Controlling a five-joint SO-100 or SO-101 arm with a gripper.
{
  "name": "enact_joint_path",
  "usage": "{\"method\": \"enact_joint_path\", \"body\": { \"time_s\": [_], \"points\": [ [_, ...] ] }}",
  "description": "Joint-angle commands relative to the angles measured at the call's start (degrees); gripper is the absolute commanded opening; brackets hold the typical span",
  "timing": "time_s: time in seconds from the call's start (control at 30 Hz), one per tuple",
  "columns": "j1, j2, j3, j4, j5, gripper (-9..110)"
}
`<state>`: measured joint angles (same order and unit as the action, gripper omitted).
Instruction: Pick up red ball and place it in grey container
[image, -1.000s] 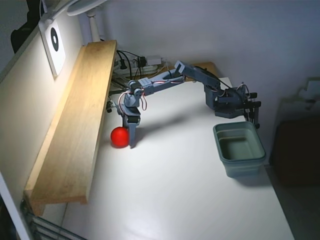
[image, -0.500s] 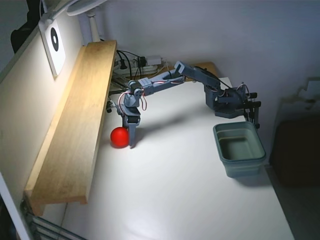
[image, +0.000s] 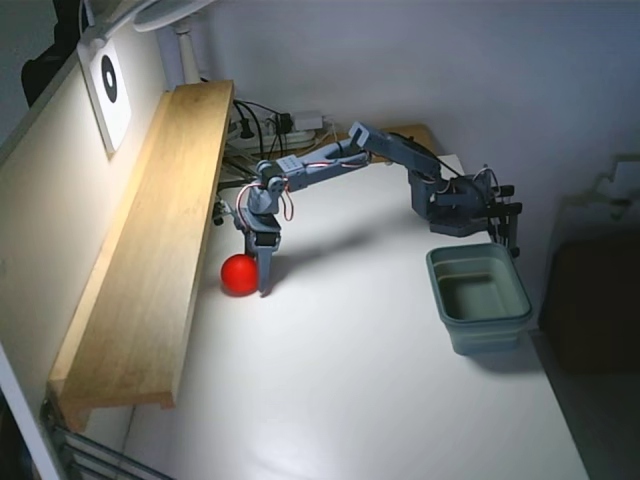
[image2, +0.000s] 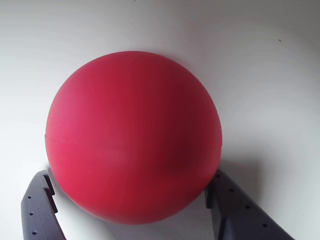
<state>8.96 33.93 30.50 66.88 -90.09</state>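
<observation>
In the wrist view the ball (image2: 132, 137) fills the frame, resting on the white table (image2: 270, 75) with the gripper (image2: 132, 210) spread open, one finger on either side (whether either touches it I cannot tell). So nothing is grasped yet. Farther off in the fixed view, the container (image: 480, 297) stands empty, well apart; lifting, carrying and dropping all remain.
</observation>
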Motion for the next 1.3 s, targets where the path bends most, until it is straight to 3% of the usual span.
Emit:
{"method": "enact_joint_path", "body": {
  "time_s": [0.0,0.63,1.27],
  "points": [
    [0.6,2.1,-2.3,1.0,0.1,38],
    [0.6,2.1,-2.3,8.6,0.1,38],
    [0.6,2.1,-2.3,-8.2,0.1,38]
  ]
}}
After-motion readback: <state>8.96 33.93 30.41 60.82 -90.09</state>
